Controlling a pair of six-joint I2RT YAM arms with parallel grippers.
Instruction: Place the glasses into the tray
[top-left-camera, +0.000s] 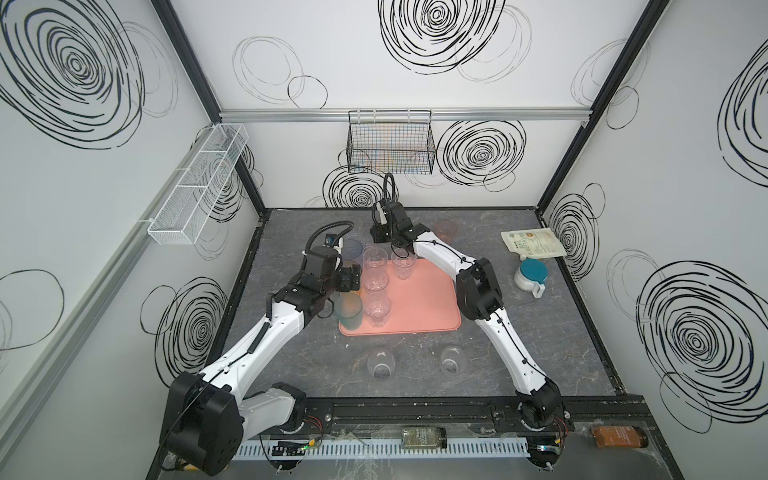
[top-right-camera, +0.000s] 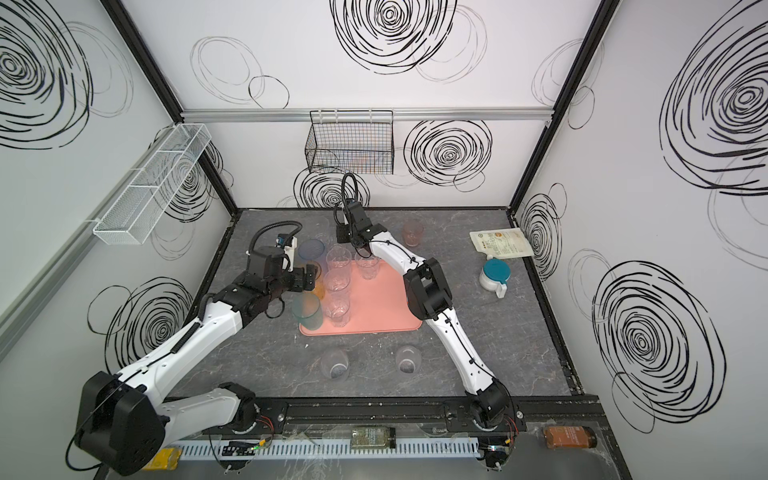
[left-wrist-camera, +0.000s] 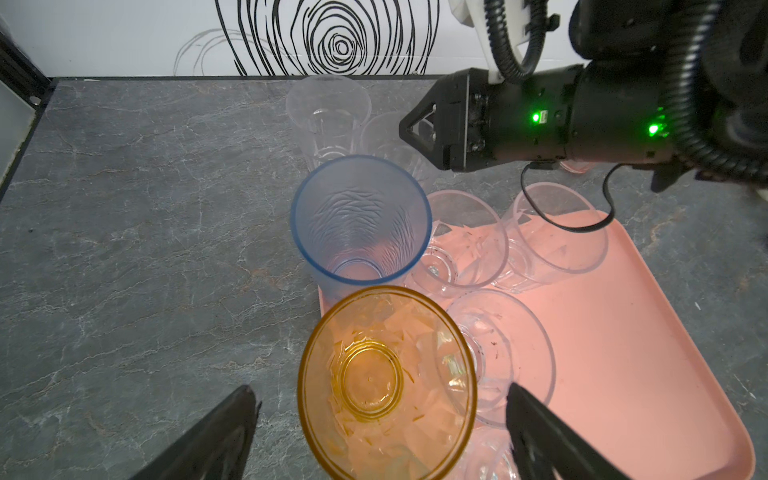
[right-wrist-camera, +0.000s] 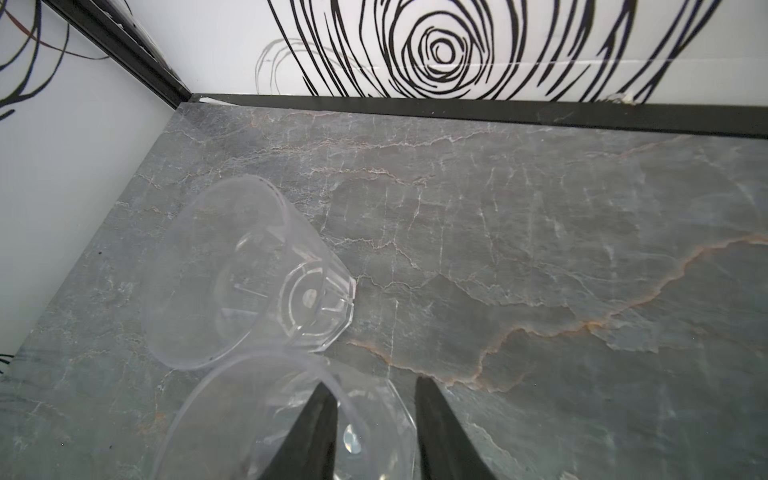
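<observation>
The salmon-pink tray (top-left-camera: 419, 307) holds several clear glasses (top-left-camera: 376, 282), a teal glass (top-left-camera: 348, 312), a blue glass (left-wrist-camera: 359, 220) and an amber glass (left-wrist-camera: 374, 374) along its left side. My left gripper (left-wrist-camera: 381, 388) is open, its fingers wide on either side of the amber glass without touching it. At the back of the table, my right gripper (right-wrist-camera: 371, 381) is closing, with one finger inside a clear glass (right-wrist-camera: 249, 424) and the other outside its wall. A second clear glass (right-wrist-camera: 249, 274) stands just beyond. A pink glass (top-left-camera: 446, 230) and two clear glasses (top-left-camera: 380, 363) (top-left-camera: 452, 358) stand off the tray.
A printed pouch (top-left-camera: 534, 245) and a white jar with a teal lid (top-left-camera: 528, 276) sit at the right. A black wire basket (top-left-camera: 390, 143) hangs on the back wall and a white mesh basket (top-left-camera: 199, 183) on the left wall. Two bottles (top-left-camera: 424, 437) (top-left-camera: 619, 436) lie on the front ledge.
</observation>
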